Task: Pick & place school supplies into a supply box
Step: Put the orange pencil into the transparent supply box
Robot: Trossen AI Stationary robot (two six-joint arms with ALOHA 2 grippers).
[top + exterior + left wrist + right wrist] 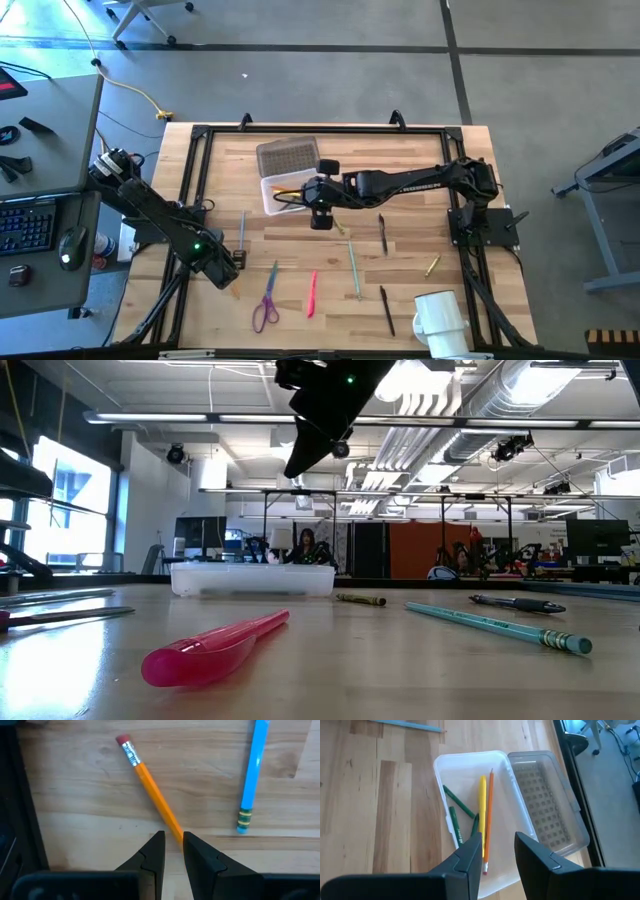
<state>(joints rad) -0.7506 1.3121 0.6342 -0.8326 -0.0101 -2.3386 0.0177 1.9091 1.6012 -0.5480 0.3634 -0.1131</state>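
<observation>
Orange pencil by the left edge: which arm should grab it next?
Left. The left gripper already hangs over the orange pencil, fingers open astride its tip. The right gripper is empty above the supply box, far across the table.

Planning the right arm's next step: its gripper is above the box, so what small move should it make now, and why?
Probably lift the right gripper clear of the supply box and swing it toward the nearby black pen. The gripper is open and empty, the orange pencil already lies inside the box, and supplies remain on the table. The left gripper waits at the table's left side.
</observation>
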